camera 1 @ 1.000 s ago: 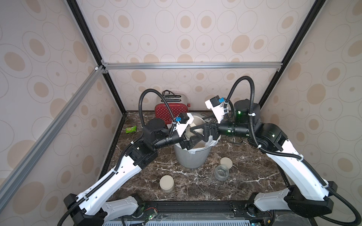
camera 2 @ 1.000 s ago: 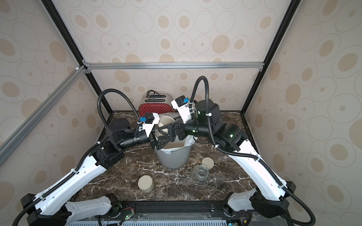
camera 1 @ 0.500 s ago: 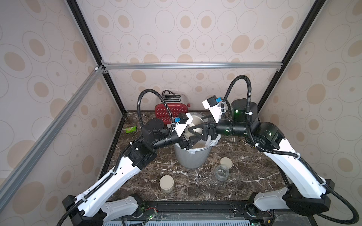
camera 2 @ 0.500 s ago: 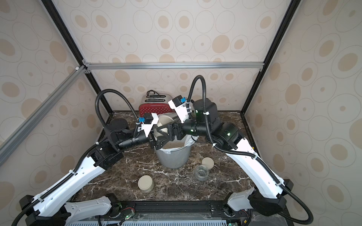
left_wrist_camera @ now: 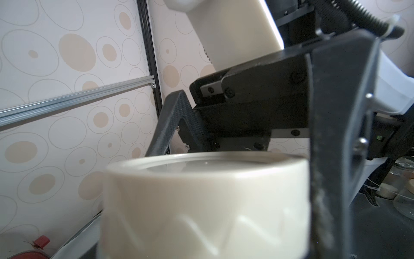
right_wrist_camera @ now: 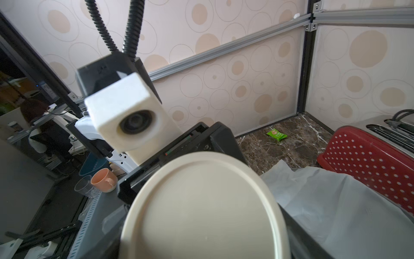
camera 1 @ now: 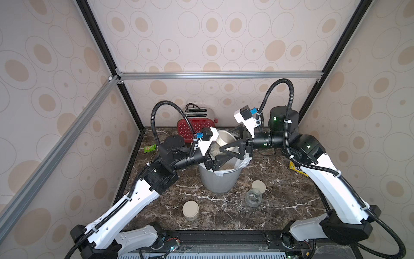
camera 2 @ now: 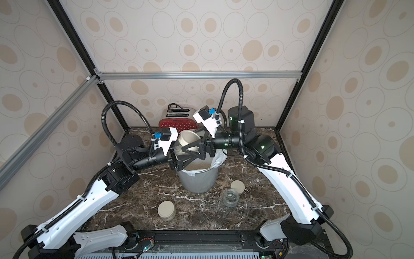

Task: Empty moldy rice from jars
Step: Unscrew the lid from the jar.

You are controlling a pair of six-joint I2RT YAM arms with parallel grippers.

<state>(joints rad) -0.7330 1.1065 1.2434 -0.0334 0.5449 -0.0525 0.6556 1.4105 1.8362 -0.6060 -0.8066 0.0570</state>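
The left arm [camera 1: 134, 201] and right arm [camera 1: 331, 192] are clad in white shells over black joints, looped by ribbed black conduit [camera 1: 152, 116] — and topped by white camera blocks [camera 1: 245, 117] with blue plugs [camera 1: 254, 111].

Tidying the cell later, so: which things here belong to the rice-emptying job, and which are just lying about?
Job: held jar, its lid, lined bin, rice inside, open jar, loose lid, closed jar.
Lying about: red toaster, green packet, yellow packet.
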